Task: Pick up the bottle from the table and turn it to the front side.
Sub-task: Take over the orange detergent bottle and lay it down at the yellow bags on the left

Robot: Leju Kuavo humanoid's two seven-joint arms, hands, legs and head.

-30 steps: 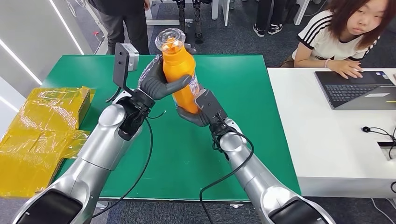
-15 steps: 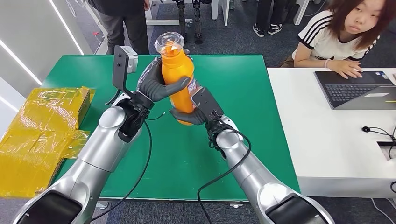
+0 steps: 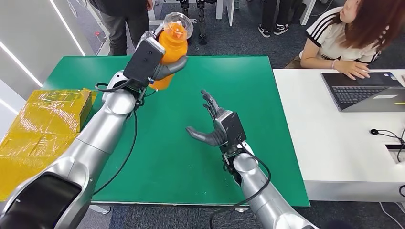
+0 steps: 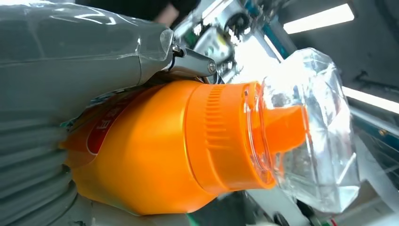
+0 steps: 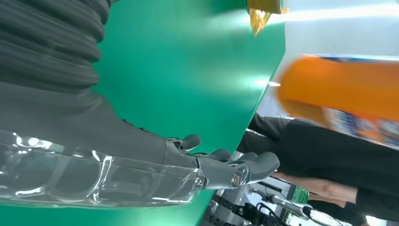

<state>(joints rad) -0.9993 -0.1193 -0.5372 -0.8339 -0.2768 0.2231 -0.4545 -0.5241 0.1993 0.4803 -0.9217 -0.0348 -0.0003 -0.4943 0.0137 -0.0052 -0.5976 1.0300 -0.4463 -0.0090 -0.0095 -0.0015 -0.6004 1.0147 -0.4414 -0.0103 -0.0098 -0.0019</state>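
The left hand [image 3: 155, 67] is gripping the orange bottle [image 3: 170, 50] with fingers [image 3: 173, 65] wrapped around its body, holding it well above the green bench [image 3: 248, 86], clear cap beyond the fingertips. The right hand [image 3: 217, 126] is hovering empty over the bench, fingers apart. The bottle is resting in one hand alone, so a slack grip on its smooth body may be letting it slip or twist. The wrist camera housing is hiding much of the grip, and the label's facing is hard to read
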